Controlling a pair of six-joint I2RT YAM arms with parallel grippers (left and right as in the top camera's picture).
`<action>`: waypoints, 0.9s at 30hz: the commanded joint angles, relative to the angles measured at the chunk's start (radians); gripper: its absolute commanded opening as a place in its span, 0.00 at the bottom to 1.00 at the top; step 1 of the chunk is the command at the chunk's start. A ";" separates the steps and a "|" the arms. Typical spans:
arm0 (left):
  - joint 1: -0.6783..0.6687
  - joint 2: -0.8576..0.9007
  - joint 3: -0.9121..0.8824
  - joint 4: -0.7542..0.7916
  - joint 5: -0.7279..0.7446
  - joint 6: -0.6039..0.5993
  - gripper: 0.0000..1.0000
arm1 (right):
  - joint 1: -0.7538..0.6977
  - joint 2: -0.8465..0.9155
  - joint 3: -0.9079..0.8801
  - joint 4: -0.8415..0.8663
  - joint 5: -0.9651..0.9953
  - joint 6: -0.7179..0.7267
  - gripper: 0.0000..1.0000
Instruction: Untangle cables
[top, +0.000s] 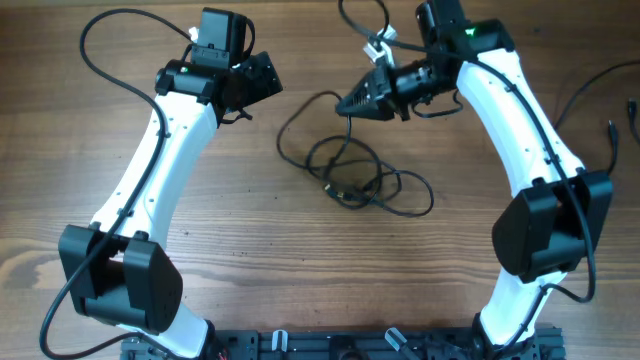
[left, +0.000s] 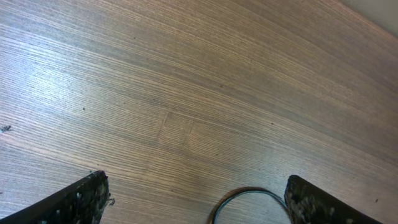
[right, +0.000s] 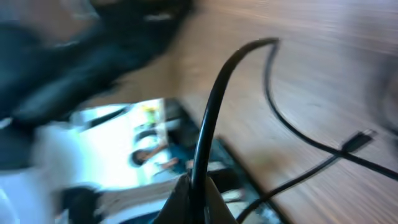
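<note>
The thin black cables lie in a tangle of loops on the wooden table, between the two arms. One strand rises from the tangle to my right gripper, which is shut on it. In the right wrist view this cable runs up from between the closed right gripper, and a small plug end lies on the wood beyond. My left gripper stands open to the left of the tangle. The left wrist view shows the left gripper wide, with a cable loop on the table by its right finger, untouched.
A thick black wire loops off the left arm at the far left. More dark cords and a plug lie near the table's right edge. A black rack runs along the front edge between the arm bases.
</note>
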 joint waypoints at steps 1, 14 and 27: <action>0.005 0.002 0.004 0.000 -0.020 -0.006 0.92 | -0.053 -0.014 0.007 0.076 -0.248 0.011 0.04; 0.005 0.002 0.004 -0.004 -0.020 -0.006 0.93 | -0.255 -0.265 0.323 0.094 0.482 0.144 0.05; 0.005 0.002 0.004 0.003 -0.019 -0.006 0.93 | -0.191 -0.500 0.459 -0.045 0.438 -0.244 0.05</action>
